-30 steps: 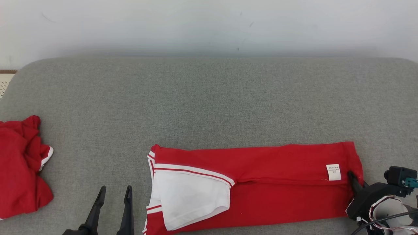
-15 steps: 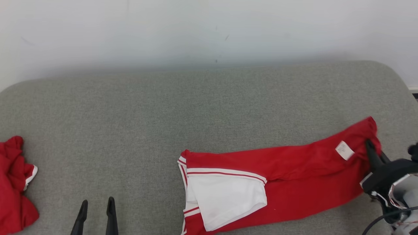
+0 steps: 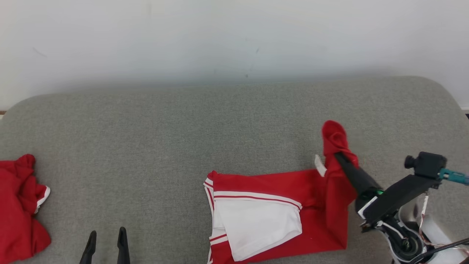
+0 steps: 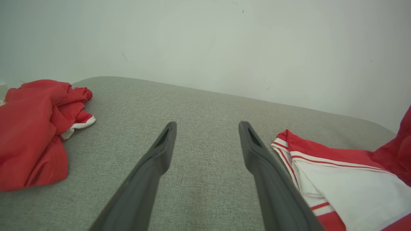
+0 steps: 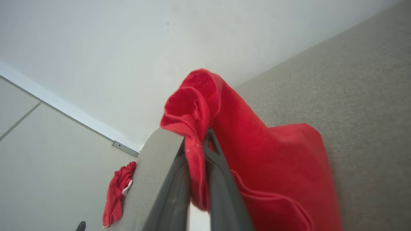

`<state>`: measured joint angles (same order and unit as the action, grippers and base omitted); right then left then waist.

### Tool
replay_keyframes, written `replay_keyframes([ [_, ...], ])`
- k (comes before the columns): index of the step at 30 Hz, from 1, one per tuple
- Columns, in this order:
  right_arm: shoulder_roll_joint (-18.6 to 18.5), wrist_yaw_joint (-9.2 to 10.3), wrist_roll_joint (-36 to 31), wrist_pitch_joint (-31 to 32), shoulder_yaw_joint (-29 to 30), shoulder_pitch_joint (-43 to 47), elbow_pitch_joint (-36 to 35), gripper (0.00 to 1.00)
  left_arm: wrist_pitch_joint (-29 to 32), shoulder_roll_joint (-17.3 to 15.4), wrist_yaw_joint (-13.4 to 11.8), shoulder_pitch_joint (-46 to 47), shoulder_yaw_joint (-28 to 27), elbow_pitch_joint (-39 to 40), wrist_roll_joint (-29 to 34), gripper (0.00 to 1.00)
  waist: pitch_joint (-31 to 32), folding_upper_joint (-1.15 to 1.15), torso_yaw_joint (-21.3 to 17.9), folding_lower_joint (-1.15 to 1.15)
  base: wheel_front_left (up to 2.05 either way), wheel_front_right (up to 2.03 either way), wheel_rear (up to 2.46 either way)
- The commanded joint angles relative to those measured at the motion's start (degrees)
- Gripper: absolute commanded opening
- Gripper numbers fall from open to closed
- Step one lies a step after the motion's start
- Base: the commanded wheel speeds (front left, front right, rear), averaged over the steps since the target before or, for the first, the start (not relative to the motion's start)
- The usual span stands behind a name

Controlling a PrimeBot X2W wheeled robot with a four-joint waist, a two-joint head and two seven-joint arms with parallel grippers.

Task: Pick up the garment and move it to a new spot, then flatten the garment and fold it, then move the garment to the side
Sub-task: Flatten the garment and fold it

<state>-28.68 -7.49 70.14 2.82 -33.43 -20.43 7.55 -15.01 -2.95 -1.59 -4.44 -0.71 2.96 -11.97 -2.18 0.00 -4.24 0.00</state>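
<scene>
Nearest, at lower left: left jaws spread wide, holding nothing, poised over the grey padded surface (image 3: pixel 146 128). Well apart at the left edge, a second red heap (image 3: pixel 18 205). Near centre, garment (image 3: pixel 278 183) lying flat, white panel (image 3: pixel 256 223) up. Right jaws pinched tight on its right end, raised clear. Judged mid-fold: carry that end low leftward, match edge to edge, release only once settled.

Garment (image 3: pixel 274 183) right of centre on the cushion (image 3: pixel 183 128), second cloth (image 3: pixel 18 209) far left
</scene>
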Motion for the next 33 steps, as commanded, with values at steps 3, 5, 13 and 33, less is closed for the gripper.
replay_keyframes([
  [3, 2.0, -0.01, 1.8, 1.9, -0.8, 1.7, -4.5, 0.0, -0.2, 0.0, -0.3, -0.1, 0.4, -0.3, -0.5, 1.0, 0.2, 0.0, 1.1, 0.0, 0.0, 0.0, 0.0],
  [5, 3.1, -0.01, 1.8, 2.6, -1.4, 1.9, -5.7, 0.0, -0.2, 0.0, -0.5, 0.1, 0.6, -0.4, -0.7, 1.0, 0.3, 0.0, 1.5, 0.0, 0.0, 0.0, 0.0],
  [13, 8.6, -0.01, -0.4, 3.4, -2.6, 1.3, -4.7, 0.0, -0.2, 0.0, -0.7, 0.9, 2.7, -0.9, -1.3, 1.0, 0.3, 0.0, 4.0, 0.0, 0.0, 0.0, 0.0],
  [33, 21.1, -0.01, -8.2, -0.9, -3.4, -3.1, 15.4, 0.0, -0.2, 0.0, -0.8, 4.4, 7.4, -3.4, -1.6, 1.0, -2.0, 0.0, 9.4, 0.0, 0.0, 0.0, 0.0],
])
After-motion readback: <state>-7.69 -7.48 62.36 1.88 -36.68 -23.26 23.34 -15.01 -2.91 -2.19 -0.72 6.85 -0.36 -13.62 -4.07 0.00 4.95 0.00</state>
